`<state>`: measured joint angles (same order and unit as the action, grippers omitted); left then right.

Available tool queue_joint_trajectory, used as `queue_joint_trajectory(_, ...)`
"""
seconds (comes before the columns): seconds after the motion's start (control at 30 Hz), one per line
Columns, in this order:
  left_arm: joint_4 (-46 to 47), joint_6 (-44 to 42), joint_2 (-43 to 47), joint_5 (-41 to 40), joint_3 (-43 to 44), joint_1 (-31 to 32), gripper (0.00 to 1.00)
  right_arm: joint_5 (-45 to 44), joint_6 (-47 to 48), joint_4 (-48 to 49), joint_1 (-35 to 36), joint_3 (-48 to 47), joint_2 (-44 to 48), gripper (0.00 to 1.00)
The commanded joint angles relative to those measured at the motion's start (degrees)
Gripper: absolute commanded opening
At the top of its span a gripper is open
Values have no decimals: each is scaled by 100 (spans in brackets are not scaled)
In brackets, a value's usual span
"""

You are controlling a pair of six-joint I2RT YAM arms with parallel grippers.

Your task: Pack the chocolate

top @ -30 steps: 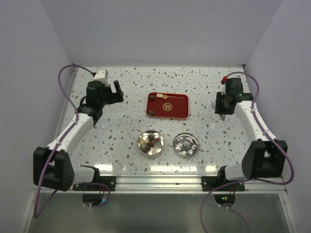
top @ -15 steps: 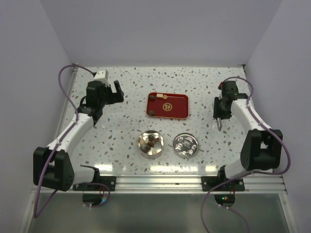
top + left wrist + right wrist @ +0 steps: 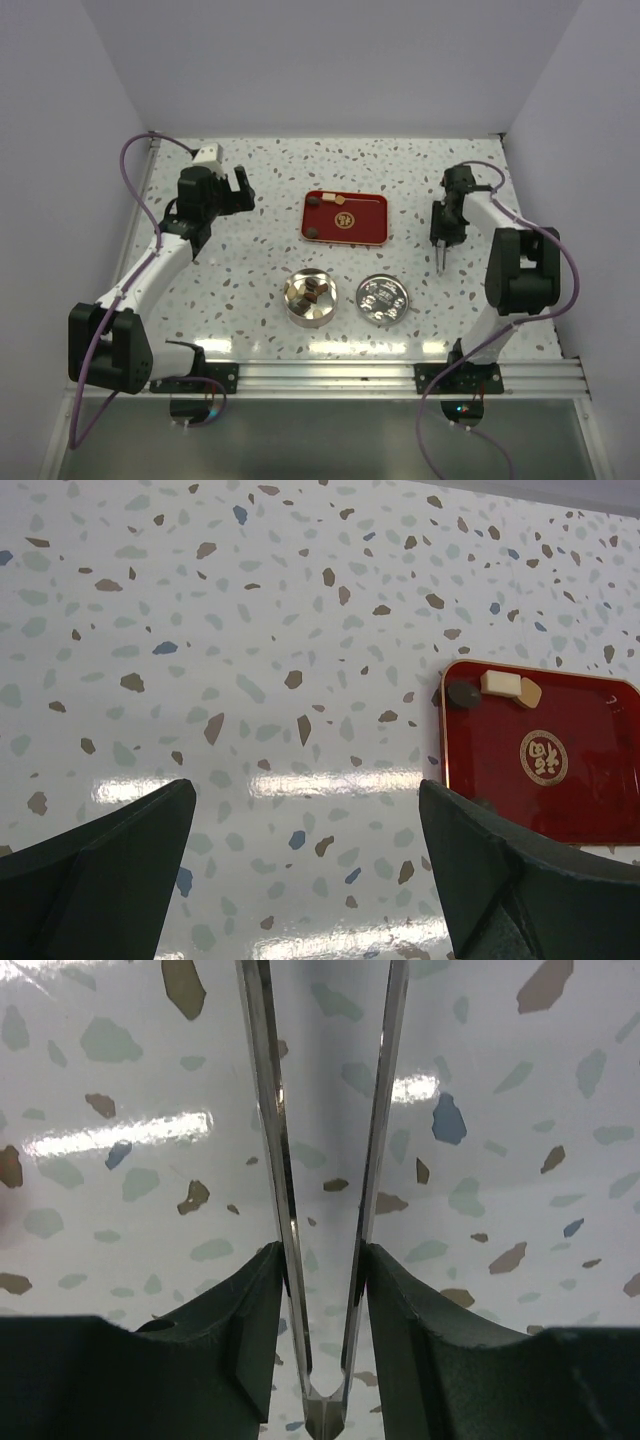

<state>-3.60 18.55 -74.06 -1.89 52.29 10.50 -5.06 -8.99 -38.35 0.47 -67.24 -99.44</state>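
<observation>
Speckled terrazzo table (image 3: pixel 270 190), plain lavender walls (image 3: pixel 330 60)

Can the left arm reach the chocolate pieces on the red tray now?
Probably yes: the left tool is open, with only bare table between it and the chocolate pieces.

Top view high above the near edge, facing down over whole bench (image 3: pixel 260 190), left wrist low, sharing the red tray (image 3: pixel 600 730), right wrist apparently nearest the bench

Red tray (image 3: pixel 590 800), cream chocolate (image 3: pixel 500 683), speckled table (image 3: pixel 250 630)
</observation>
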Motion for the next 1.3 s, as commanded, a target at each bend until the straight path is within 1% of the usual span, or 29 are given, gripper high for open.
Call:
queue_joint_trajectory(0.0, 26, 62, -38, 5, 237, -22, 100, -92, -111, 433, 15, -429, -399, 41)
queue_joint_trajectory(0.13, -18, 61, -47, -22, 264, -22, 100, -214, -103, 548, 15, -710, -830, 42)
queue_joint_trajectory(0.23, -45, 44, -38, -48, 281, -22, 100, -285, -85, 565, 15, -878, -972, 44)
queue_joint_trajectory(0.33, -45, 44, -38, -48, 273, -22, 100, -311, -76, 565, 6, -983, -1051, 49)
queue_joint_trajectory(0.37, -45, 53, -38, -48, 273, -22, 100, -311, -76, 565, 6, -1001, -1060, 51)
queue_joint_trajectory(0.4, -45, 44, -38, -48, 273, -22, 100, -294, -85, 539, 6, -1010, -1060, 59)
queue_joint_trajectory(0.5, -45, 44, -38, -39, 273, -22, 100, -267, -94, 539, 6, -993, -999, 67)
queue_joint_trajectory(0.57, -45, 44, -38, -39, 273, -22, 100, -294, -94, 521, 6, -940, -937, 71)
queue_joint_trajectory(0.63, -36, 53, -38, -31, 273, -22, 100, -311, -85, 486, 6, -896, -815, 77)
queue_joint_trajectory(0.67, -36, 53, -29, -31, 273, -22, 100, -311, -85, 469, 6, -870, -753, 81)
queue_joint_trajectory(0.7, -36, 53, -29, -22, 281, -31, 100, -294, -94, 469, 6, -800, -570, 85)
queue_joint_trajectory(0.8, -36, 53, -12, -13, 273, -31, 100, -303, -146, 390, 6, -677, -244, 91)
queue_joint_trajectory(0.9, -36, 61, 6, -13, 273, -22, 100, -136, -199, 346, 111, -449, 397, 93)
queue_joint_trajectory(0.93, -45, 61, 15, -13, 273, -22, 100, -118, -208, 337, 181, -378, 764, 93)
queue_joint_trajectory(1.03, -36, 62, 32, -22, 273, -22, 100, -127, -225, 188, 628, -158, 1293, 91)
queue_joint_trajectory(1.07, -45, 61, 41, -22, 273, -22, 100, -144, -278, 144, 934, -114, 1417, 90)
queue_joint_trajectory(1.17, -62, 70, 50, -57, 273, -22, 100, 66, -506, 73, 1445, 184, 1787, 86)
queue_joint_trajectory(1.27, -62, 70, 93, -83, 273, -13, 100, 154, -682, -32, 1779, 466, 2024, 79)
